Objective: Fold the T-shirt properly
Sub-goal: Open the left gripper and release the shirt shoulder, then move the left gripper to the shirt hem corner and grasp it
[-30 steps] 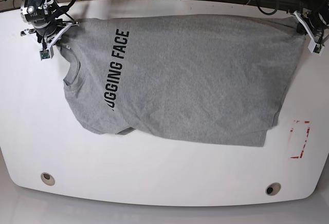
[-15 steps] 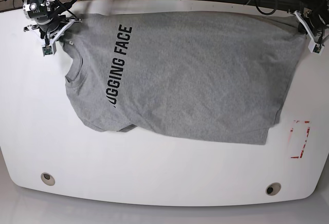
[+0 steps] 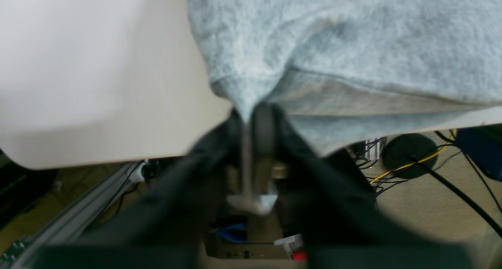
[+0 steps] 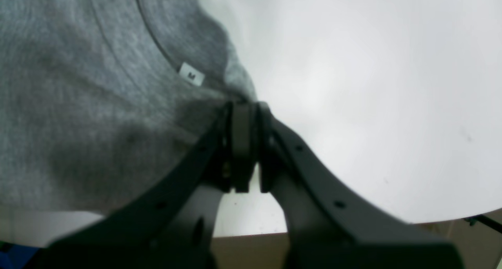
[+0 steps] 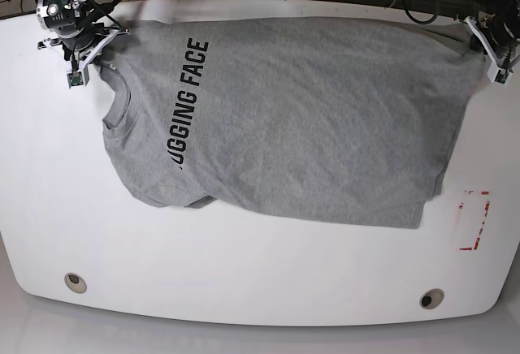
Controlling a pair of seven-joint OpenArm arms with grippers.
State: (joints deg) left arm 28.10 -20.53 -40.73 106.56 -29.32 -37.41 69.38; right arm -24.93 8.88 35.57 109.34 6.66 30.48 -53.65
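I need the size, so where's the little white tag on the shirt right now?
In the right wrist view the tag sits inside the collar of the T-shirt, just up and left of the right tool.

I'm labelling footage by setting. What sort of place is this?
Probably a robotics lab bench: a white table with two arms, a grey T-shirt spread on it, and loose cables on the floor behind.

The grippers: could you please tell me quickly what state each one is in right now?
Left gripper: pinching a corner of the T-shirt; jaws look nearly closed, though the view is blurred.
Right gripper: shut on the T-shirt by the collar.
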